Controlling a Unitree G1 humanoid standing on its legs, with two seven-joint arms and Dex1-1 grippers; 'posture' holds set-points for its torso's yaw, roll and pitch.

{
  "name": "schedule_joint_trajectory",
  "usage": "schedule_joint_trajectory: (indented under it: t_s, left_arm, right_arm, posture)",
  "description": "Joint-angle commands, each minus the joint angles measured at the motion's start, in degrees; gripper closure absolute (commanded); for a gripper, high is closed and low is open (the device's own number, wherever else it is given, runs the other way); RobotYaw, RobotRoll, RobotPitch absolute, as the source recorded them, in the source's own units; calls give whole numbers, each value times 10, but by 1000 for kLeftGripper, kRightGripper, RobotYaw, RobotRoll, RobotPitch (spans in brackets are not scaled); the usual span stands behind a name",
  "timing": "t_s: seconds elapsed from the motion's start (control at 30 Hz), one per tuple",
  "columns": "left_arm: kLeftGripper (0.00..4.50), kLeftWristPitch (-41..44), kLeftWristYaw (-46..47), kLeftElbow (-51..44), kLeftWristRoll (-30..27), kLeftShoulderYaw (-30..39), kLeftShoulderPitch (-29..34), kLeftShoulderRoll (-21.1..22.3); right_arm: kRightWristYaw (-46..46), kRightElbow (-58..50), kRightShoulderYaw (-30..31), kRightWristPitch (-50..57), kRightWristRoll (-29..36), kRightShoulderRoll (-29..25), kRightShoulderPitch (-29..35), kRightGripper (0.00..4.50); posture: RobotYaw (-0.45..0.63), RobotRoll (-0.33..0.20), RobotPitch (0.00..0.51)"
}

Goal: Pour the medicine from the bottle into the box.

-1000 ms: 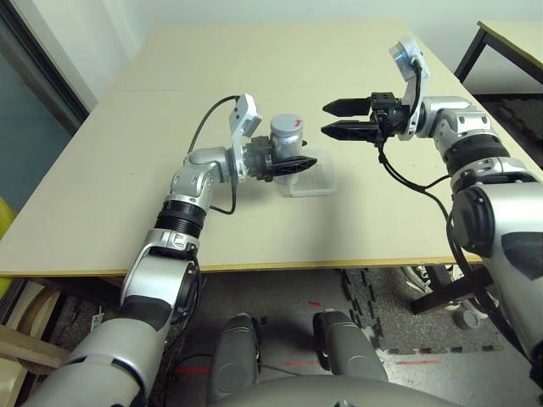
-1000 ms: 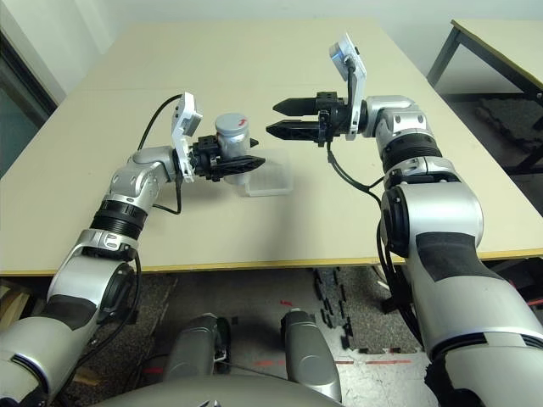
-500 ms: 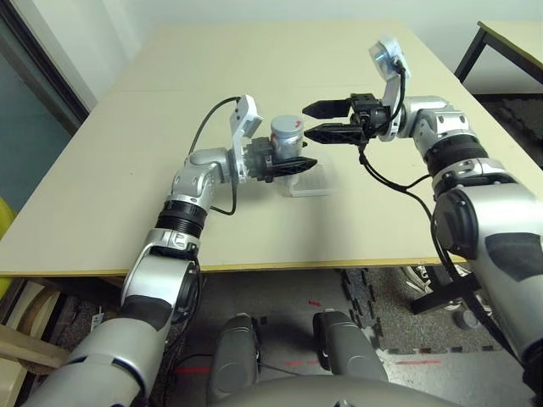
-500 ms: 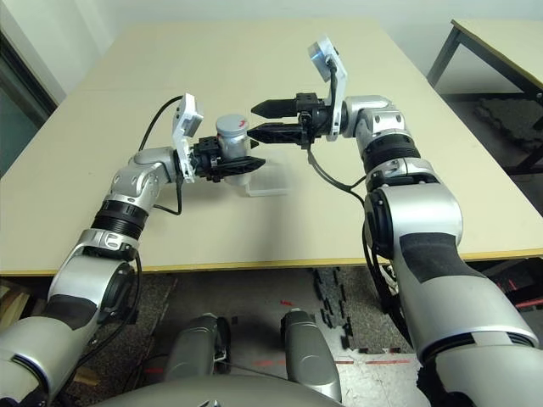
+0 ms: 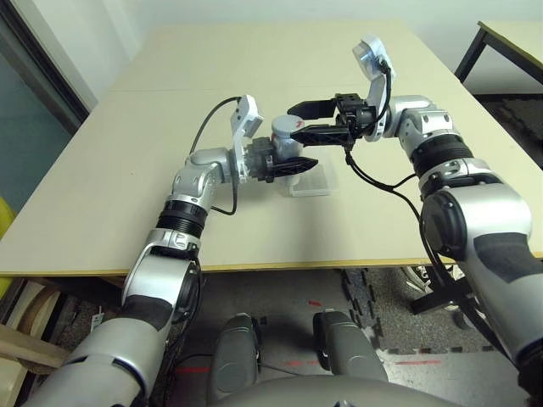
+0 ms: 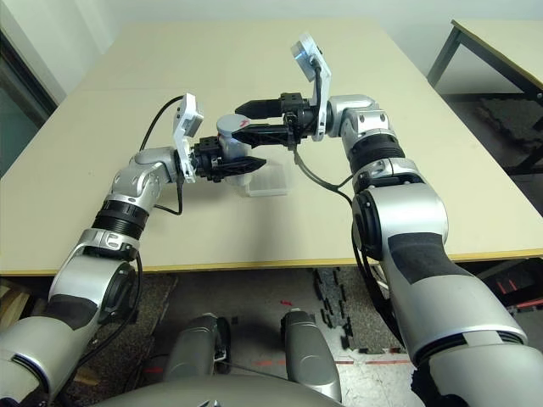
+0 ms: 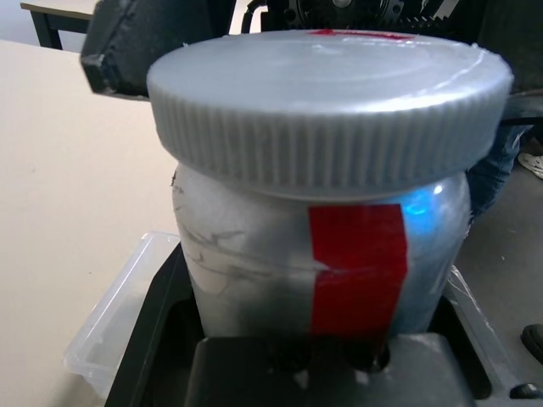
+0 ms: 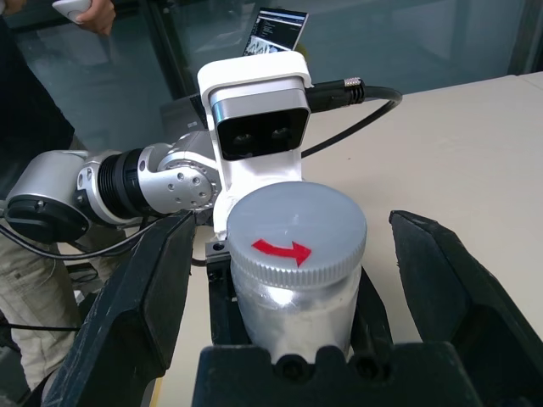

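Since a second ago the right gripper [image 5: 307,119] has swung in from well clear of the bottle, and its two black fingers [image 8: 140,314], spread wide, now stand one on each side of the ribbed grey screw cap [image 8: 296,231] without touching it. The left gripper [image 5: 287,163] has not shifted; its fingers are clamped tight on the lower body of the small silvery-white cylindrical bottle with the red stripe [image 7: 327,254], holding it upright. Just below and beyond those left fingers, the shallow clear plastic box [image 5: 312,182] lies on the beige surface [image 5: 102,186]. The cap is still on, so uncapping looks like the step in hand. Next, the right fingers need to close squarely on the cap and twist along its red arrow [image 8: 281,249].
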Motion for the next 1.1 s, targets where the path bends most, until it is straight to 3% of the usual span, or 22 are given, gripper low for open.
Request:
schedule_joint_trajectory:
  t_s: [0.03,0.77,0.87,1.0,1.1]
  left_arm:
    - [1753,-2,-5,-3,3,-6,-5,-2]
    - [1753,1,-3,-6,2,-5,-4,-1]
    - [1753,3,-3,-7,2,-5,-3,-1]
    - [1753,4,-3,-9,1,-5,-3,0]
    - [1753,5,-3,-10,1,-5,-3,0]
  right_arm:
    - [-7,-5,6,-6,-4,6,-9,0]
    - [-24,-2,9,-19,-9,20,-7,0]
    - [-26,-2,9,-20,-8,20,-7,577]
    - [-25,-3,10,-21,-8,20,-7,1926]
    - [-23,-3,11,-20,-8,19,-6,1926]
  posture:
    - [-181,0,51]
    - [-175,0,51]
    - [-175,0,51]
    - [-174,0,48]
    - [-175,0,48]
